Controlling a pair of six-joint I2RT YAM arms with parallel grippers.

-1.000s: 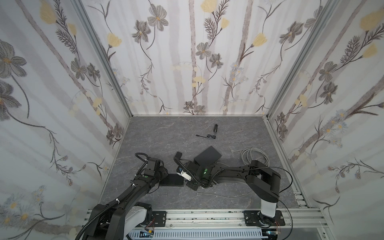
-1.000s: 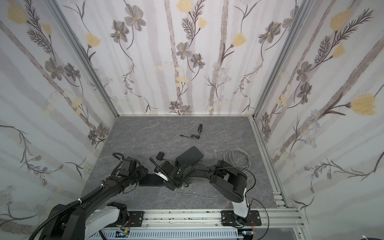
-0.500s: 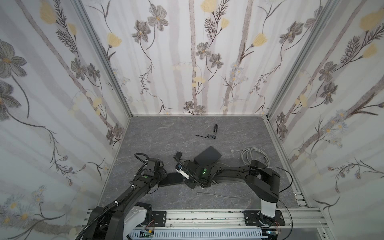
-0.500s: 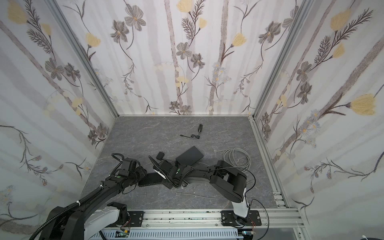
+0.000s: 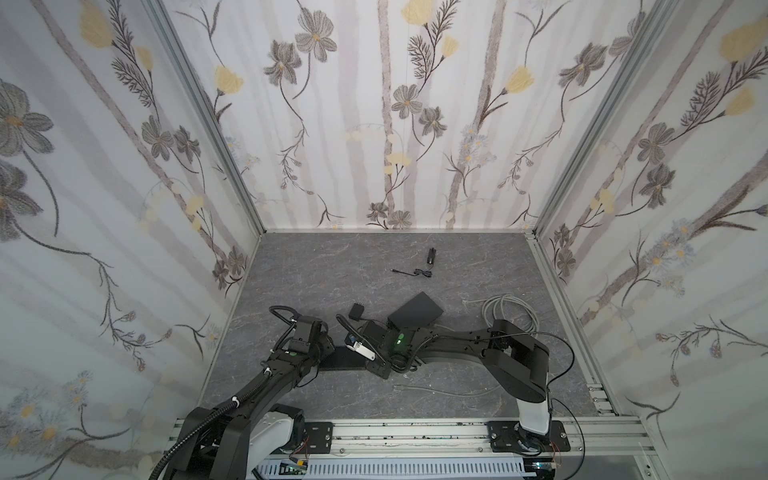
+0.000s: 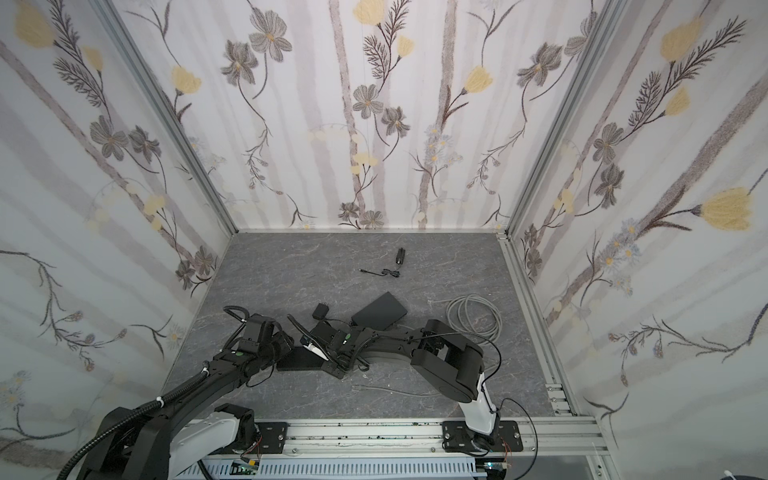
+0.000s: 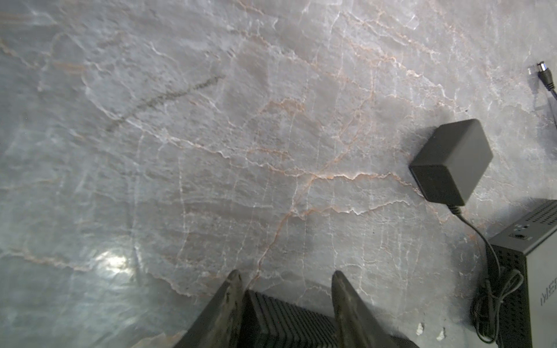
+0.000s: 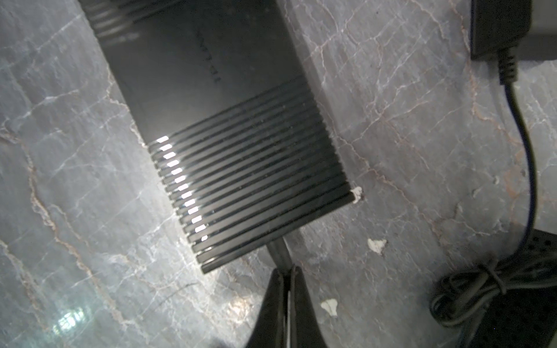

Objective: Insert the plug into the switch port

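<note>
The switch point(image 5: 345, 359) point(image 6: 300, 360) is a flat black ribbed box lying on the grey floor between the two arms. My left gripper point(image 7: 287, 275) point(image 5: 328, 348) straddles one end of the switch point(image 7: 283, 319), with a finger against each side. At the opposite end, my right gripper point(image 8: 286, 269) point(image 5: 379, 367) is shut on the short grey plug point(image 8: 278, 251). The plug's tip meets the end face of the switch point(image 8: 229, 135). The port itself is hidden under the ribbed edge.
A black power adapter point(image 5: 356, 311) point(image 7: 450, 161) and its bundled cord point(image 8: 482, 289) lie just behind the switch. A larger dark box point(image 5: 415, 313) sits beside them. A coiled grey cable point(image 5: 511, 309) is at the right, a loose grey cable point(image 5: 440, 390) lies in front, and small black parts point(image 5: 415, 272) lie farther back.
</note>
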